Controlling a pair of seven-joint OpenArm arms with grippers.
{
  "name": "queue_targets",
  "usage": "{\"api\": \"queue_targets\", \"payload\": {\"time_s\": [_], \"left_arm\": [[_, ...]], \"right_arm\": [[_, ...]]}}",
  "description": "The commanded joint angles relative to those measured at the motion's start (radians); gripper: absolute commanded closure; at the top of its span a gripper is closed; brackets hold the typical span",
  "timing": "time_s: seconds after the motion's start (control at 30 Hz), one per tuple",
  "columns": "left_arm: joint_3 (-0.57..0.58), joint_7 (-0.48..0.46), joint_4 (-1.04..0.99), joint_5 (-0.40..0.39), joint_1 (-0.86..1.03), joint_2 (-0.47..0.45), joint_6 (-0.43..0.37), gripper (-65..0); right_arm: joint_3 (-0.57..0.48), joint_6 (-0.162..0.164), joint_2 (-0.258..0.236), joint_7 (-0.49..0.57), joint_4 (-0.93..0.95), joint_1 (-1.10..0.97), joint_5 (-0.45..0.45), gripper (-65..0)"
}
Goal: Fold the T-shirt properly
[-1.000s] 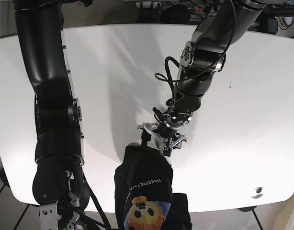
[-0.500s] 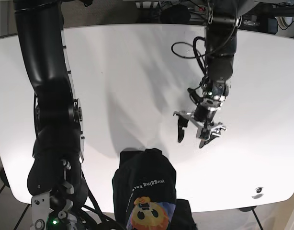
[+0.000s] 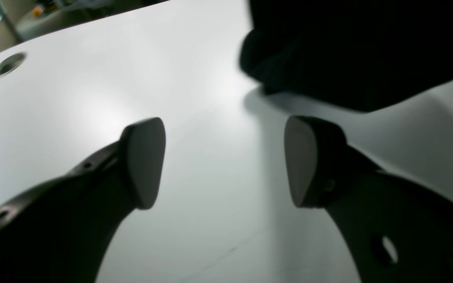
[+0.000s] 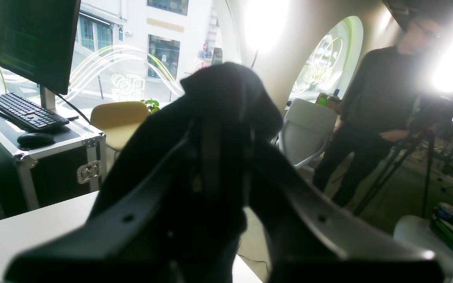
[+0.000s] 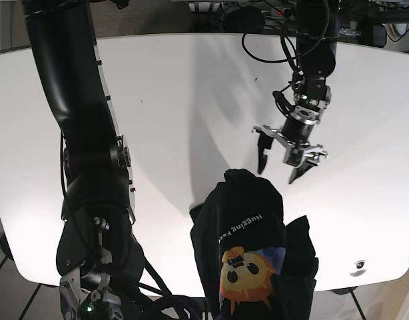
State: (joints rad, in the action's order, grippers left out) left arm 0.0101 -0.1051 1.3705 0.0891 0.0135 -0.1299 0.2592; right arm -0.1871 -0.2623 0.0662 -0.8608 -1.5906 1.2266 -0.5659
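The black T-shirt (image 5: 248, 230) with an orange print hangs bunched over the table's front edge, its top raised like a peak. In the right wrist view my right gripper (image 4: 224, 129) is shut on the T-shirt's black cloth (image 4: 226, 90), which drapes over the fingertips. In the base view that gripper is out of sight past the bottom edge. My left gripper (image 5: 282, 167) stands open just above the white table (image 5: 178, 100), a little beyond the shirt's peak and apart from it. In the left wrist view the left gripper (image 3: 222, 161) has nothing between its fingers, and the shirt (image 3: 348, 51) lies ahead to the right.
A round cable hole (image 5: 358, 267) sits near the table's front right corner, also visible in the left wrist view as the hole (image 3: 9, 65). Off the table stand a person (image 4: 372, 118), a case with a keyboard (image 4: 26, 112), and chairs (image 4: 305, 129).
My left gripper has drawn back from the shirt, up and to the right, staying open. The shirt has risen and shifted right with my right arm, showing more of the print.
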Motion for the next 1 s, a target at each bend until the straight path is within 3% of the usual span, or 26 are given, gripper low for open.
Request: {"api": "queue_targets", "payload": {"time_s": [0.03, 0.17, 0.63, 1.0], "left_arm": [[0.035, -0.029, -0.007, -0.007, -0.013, 0.0, -0.001, -44.0], [0.109, -0.031, -0.064, -0.001, -0.062, -0.001, -0.002, -44.0], [0.155, -0.035, -0.423, -0.007, -0.376, 0.046, -0.002, -44.0], [0.156, -0.035, -0.848, -0.001, -0.61, 0.207, -0.002, -43.3]], "right_arm": [[0.008, 0.002, -0.004, 0.039, -0.012, 0.038, -0.007, -2.2], [0.008, 0.002, -0.01, 0.039, -0.009, 0.038, -0.004, -2.2], [0.008, 0.002, -0.01, 0.044, -0.009, 0.043, 0.001, -2.2], [0.008, 0.002, -0.026, 0.045, -0.009, 0.046, 0.002, -2.2]]}}
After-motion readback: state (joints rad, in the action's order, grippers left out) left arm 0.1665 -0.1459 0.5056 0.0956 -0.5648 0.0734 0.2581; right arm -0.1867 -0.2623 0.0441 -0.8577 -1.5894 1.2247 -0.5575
